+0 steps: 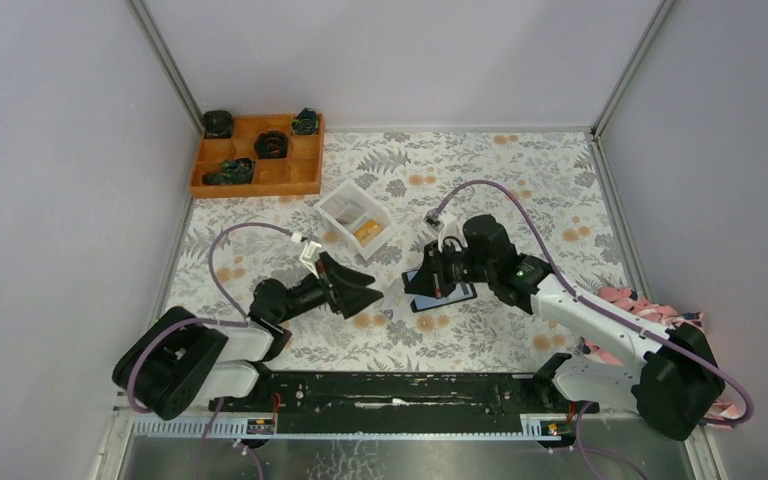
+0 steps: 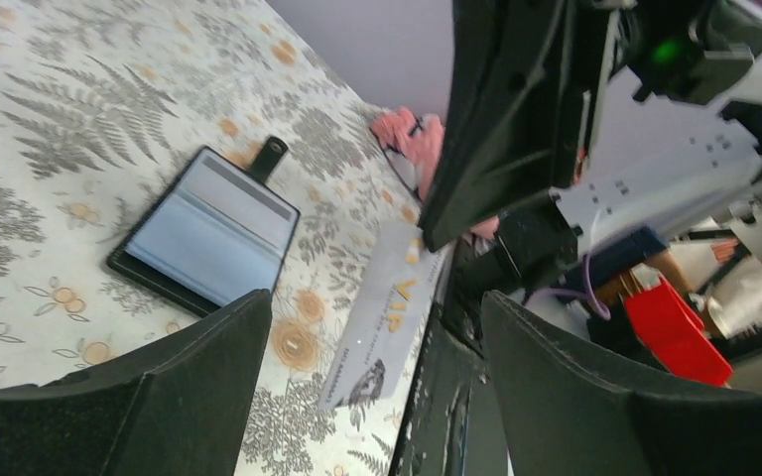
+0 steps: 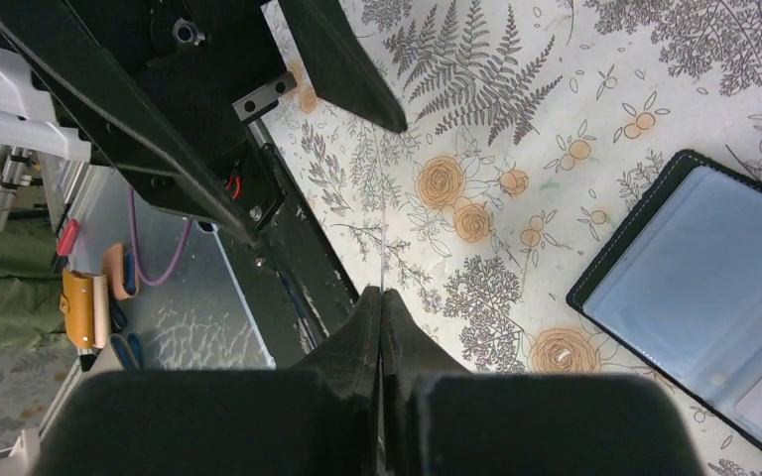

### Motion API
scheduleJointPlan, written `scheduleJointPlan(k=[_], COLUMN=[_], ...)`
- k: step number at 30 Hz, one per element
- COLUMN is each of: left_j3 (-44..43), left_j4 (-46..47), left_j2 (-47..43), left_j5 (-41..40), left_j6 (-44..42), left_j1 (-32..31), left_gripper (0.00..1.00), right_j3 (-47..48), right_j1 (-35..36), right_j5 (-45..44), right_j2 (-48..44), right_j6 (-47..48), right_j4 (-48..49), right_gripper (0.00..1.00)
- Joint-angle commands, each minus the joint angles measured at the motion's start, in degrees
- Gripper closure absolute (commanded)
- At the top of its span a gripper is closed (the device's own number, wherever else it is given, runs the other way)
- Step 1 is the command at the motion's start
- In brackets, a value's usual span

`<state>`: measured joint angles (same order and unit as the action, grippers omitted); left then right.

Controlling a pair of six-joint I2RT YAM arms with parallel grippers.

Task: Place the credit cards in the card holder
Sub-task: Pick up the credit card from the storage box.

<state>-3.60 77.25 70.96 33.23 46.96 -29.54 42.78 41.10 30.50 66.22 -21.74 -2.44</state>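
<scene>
grey walls close round a counter (image 1: pixel 520 180) spread with a fern and flower print. the card holder (image 1: pixel 450 297) lies open and flat on it, a little right of the middle and nearer the near edge than the far one. its pale bluish-grey inner face is up, inside a black border, and its clasp tab (image 2: pixel 270 154) sticks out from one side onto the print.

just beside the holder, on the side toward the left arm, a whitish-grey card (image 2: pixel 382 317) with gold lettering is held up in the air. the right tool (image 3: pixel 379 302) has its fingers pressed together on this card, which runs out from their tips as a thin line in the right wrist view. the card's lower edge is clear of the counter.

the left tool (image 1: pixel 360 284) is spread wide and grips nothing. it points at the card and the holder from the left, near them but apart.

farther off, toward the far edge, a white tray (image 1: pixel 342 205) sits askew with orange-yellow cards (image 1: pixel 368 230) inside. an orange box (image 1: pixel 290 172) with compartments fills the far left corner, dark objects in some of them. a pink heap (image 1: pixel 650 305) lies at the right edge.
</scene>
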Motion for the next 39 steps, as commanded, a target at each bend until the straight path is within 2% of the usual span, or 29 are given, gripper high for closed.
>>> scheduleJointPlan(k=[1,20,22,33,38,39], left_j3=[-0.5,-4.14,-4.6,-5.23,-5.67,-5.71], left_j4=[14.28,14.33,14.33,14.4,14.46,14.42], left_j2=[6.22,13.86,14.35,15.67,16.16,15.99], left_j5=[9.14,15.16,15.74,16.57,15.86,15.07], left_j6=[2.85,2.95,3.11,3.26,3.57,3.57], left_j1=[-0.17,-1.52,-1.73,-2.01,-2.02,-2.01], left_gripper=[0.17,0.27,0.34,0.99,1.0,1.0], right_j3=[-0.95,-1.16,-0.93,-0.13,0.83,1.05], right_j1=[-1.57,-2.43,-2.47,-2.52,-2.68,-2.69], right_j5=[3.89,9.46,9.81,9.75,8.32,6.83], right_j2=[-2.0,1.91,2.51,3.22,2.95,2.58], right_j6=[-1.61,-3.25,-3.16,-2.81,-2.0,-1.28], right_j4=[3.37,7.14,7.12,6.6,5.04,4.01], right_gripper=[1.0,1.0,1.0,1.0,0.99,0.93])
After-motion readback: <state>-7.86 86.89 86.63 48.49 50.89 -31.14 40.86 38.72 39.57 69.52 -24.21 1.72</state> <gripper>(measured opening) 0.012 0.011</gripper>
